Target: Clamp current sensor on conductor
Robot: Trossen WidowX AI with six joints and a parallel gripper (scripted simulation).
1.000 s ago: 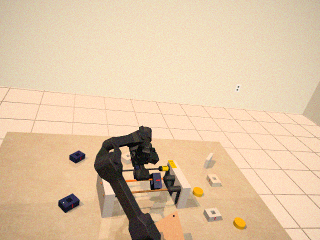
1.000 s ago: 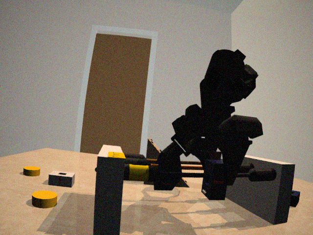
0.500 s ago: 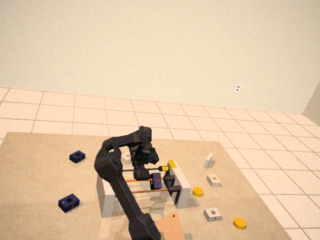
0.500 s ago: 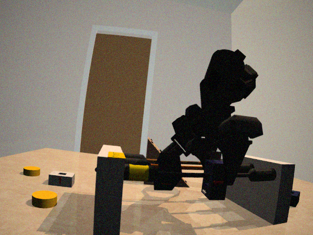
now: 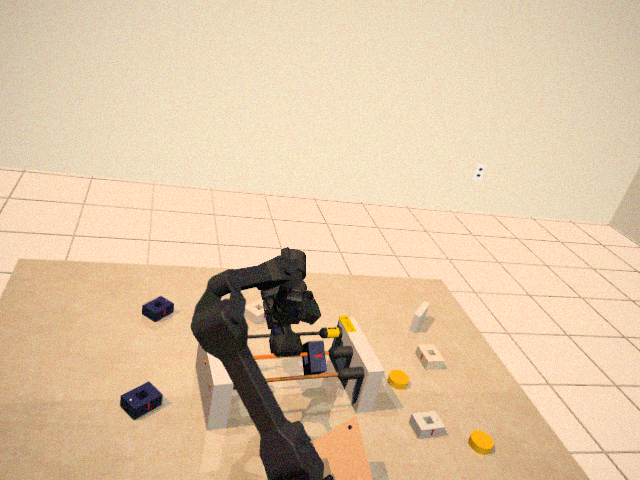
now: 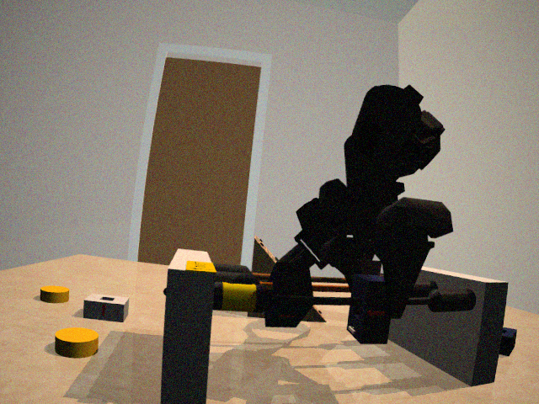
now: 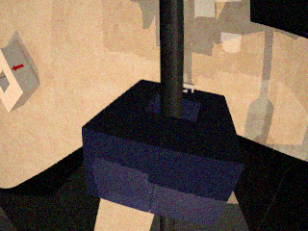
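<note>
A dark blue sensor (image 5: 277, 331) (image 6: 367, 300) (image 7: 159, 144) surrounds the black conductor (image 6: 333, 300) (image 7: 171, 48). In the wrist view its halves meet at a thin seam without a visible gap; the latch cannot be made out. My gripper (image 5: 285, 342) (image 6: 339, 317) (image 7: 164, 141) is shut on it, a finger on either side. The conductor carries a yellow sleeve (image 5: 330, 332) (image 6: 239, 296), beside a post with a yellow label (image 5: 346, 323) (image 6: 200, 266) whose text is unreadable. A red mark shows low on the sensor in the exterior view; its direction is unclear.
Another blue sensor (image 5: 314, 356) sits on the neighbouring orange conductor (image 5: 276, 357). Grey posts (image 5: 217, 400) (image 6: 456, 330) hold the conductors. Blue blocks (image 5: 157, 308) (image 5: 141, 399), white blocks (image 5: 430, 356) (image 5: 427, 424), yellow discs (image 5: 398, 379) (image 5: 481, 442) and a tilted board (image 5: 343, 449) stand around.
</note>
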